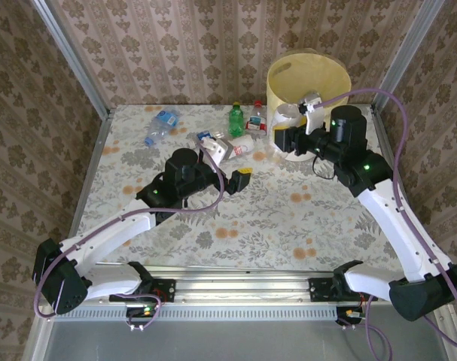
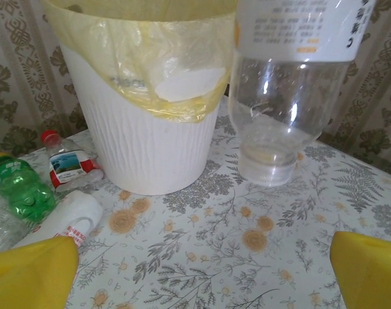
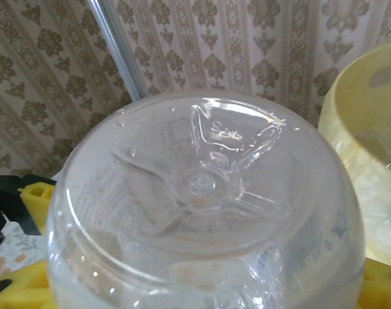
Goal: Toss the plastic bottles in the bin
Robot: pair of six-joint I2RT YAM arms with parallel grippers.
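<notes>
Floral table [image 1: 288, 218], damask walls: right fingers [image 3: 34, 196] clamp a clear bottle [image 2: 292, 96], cap down, just beside the bin [image 2: 143, 141]. Empty-looking, it is probably light, slick and easily dented, so a mid-body hold suits. Left fingers [image 2: 34, 270] gape, empty.

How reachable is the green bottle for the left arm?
Probably yes: the left gripper is open and empty, the green bottle ahead to its left; a lying white bottle partly crowds the approach.
</notes>
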